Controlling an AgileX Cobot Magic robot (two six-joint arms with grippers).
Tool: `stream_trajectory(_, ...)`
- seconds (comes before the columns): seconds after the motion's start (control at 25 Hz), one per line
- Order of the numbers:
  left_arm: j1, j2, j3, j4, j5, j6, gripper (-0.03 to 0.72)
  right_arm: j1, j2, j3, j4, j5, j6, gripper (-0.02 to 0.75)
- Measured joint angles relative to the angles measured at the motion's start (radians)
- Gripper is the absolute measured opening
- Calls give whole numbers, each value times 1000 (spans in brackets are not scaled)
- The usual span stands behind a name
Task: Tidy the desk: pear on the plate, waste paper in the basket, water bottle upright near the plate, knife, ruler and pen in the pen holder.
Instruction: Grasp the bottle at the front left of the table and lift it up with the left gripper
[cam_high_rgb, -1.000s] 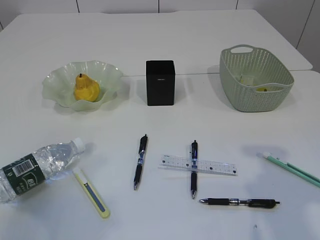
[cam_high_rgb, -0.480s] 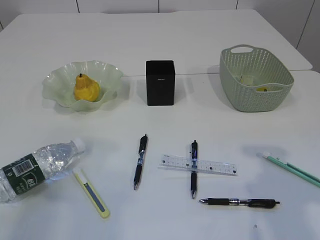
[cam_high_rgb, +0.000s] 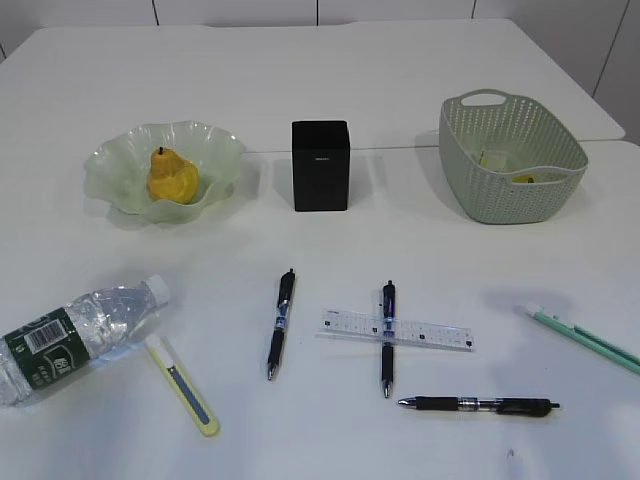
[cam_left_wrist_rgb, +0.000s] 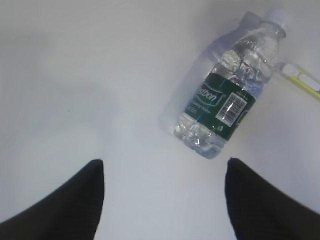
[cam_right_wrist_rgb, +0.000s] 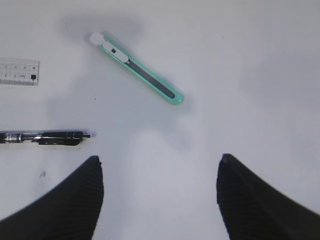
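A: At the bottom edge of the exterior view lie the things not yet tidied. The yellow knife (cam_high_rgb: 183, 385) is at lower left, a black pen (cam_high_rgb: 478, 405) at lower right, and just above them two more pens (cam_high_rgb: 281, 322) with the ruler (cam_high_rgb: 396, 331) lying across one of them. The water bottle (cam_high_rgb: 75, 336) lies on its side at the left edge, so I judge it is the step in hand.

B: Why do you think so?

A: In the left wrist view the left gripper (cam_left_wrist_rgb: 162, 200) hangs over the table with its jaws spread wide and nothing between them. The bottle (cam_left_wrist_rgb: 231, 96) is in the upper right of that frame, apart from the jaws.

B: And the right gripper (cam_right_wrist_rgb: 160, 197)?

A: Its jaws are also spread and empty. Its camera shows the whole green knife (cam_right_wrist_rgb: 136, 68) at upper centre; the exterior view cuts it off at the right edge.

B: What is further back?

A: The pear (cam_high_rgb: 172, 177) already sits on the plate (cam_high_rgb: 115, 158) at upper left. The black pen holder (cam_high_rgb: 320, 165) stands in the middle, its inside hidden. The basket (cam_high_rgb: 470, 150) at upper right holds something pale and yellow, probably the waste paper. No arm appears in the exterior view.
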Motion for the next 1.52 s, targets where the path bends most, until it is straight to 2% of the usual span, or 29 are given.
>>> stream_trajectory(0.2, -21, 141, -84, -26, 19, 105, 549, 0, 0, 0, -2, -3, 0, 552)
stream_trajectory(0.56, -139, 324, -216, 6, 64, 191, 549, 0, 0, 0, -4, -3, 0, 552)
stream_trajectory(0.72, -170, 395, -264, 6, 72, 235, 549, 0, 0, 0, -4, -3, 0, 552)
stream_trajectory(1.12, -173, 466, -295, -4, 119, 246, 535, 0, 0, 0, -4, 3, 0, 552)
stream_trajectory(1.36, -173, 466, -295, -86, 115, 246, 487, 0, 0, 0, -4, 4, 0, 552)
stream_trajectory(1.52, -173, 466, -295, -92, 115, 259, 501, 0, 0, 0, -4, 4, 0, 552)
